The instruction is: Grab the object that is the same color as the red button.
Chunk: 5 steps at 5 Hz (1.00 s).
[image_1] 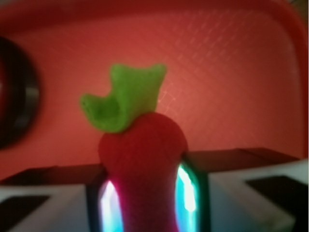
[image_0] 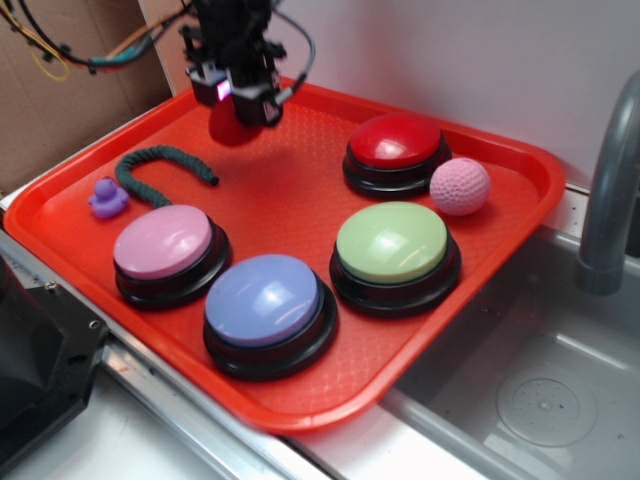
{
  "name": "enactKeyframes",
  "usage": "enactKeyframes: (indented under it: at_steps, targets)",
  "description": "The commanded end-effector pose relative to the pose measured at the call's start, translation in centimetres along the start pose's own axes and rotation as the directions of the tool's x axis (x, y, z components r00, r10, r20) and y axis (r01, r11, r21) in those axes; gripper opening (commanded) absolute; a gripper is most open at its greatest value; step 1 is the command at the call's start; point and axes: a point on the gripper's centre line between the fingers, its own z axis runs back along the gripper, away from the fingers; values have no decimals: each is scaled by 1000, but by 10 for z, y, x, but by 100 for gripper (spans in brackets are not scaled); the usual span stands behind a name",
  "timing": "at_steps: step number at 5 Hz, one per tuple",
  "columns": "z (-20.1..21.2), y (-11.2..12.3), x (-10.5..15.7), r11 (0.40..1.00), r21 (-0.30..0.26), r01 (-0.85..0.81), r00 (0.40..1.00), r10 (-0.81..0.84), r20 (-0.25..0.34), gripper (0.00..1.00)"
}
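Observation:
The small red fuzzy strawberry toy (image_1: 145, 164) with a green stem (image_1: 125, 99) is squeezed between my two fingers in the wrist view. In the exterior view my gripper (image_0: 238, 100) is shut on the toy (image_0: 230, 125) and holds it a little above the far left part of the red tray (image_0: 300, 190). The red button (image_0: 395, 145), a glossy red dome on a black base, stands at the far right of the tray, well to the right of the gripper.
A pink dimpled ball (image_0: 460, 186) sits beside the red button. Green (image_0: 392, 243), blue-purple (image_0: 263, 300) and pink (image_0: 163, 242) buttons stand at the front. A dark green rope (image_0: 160, 170) and a purple duck (image_0: 107, 198) lie at left. A sink (image_0: 540, 390) with a grey faucet (image_0: 610, 190) is on the right.

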Motion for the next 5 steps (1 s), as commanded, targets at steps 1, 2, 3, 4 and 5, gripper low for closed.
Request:
enactKeyframes:
  at_steps: [1,2,3,4,5]
  targets:
    - [99,5,-25,986,-84,-141,979,151,138,0]
    - [110,2,-34,993,-83,-89,984,100,144,0]
    - [122,-6,-41,994,-97,-49,987,63,147,0]
    - [124,-10,-46,994,-86,-66,987,78,139,0]
    - [114,-8,-44,993,-82,-82,988,92,122,0]
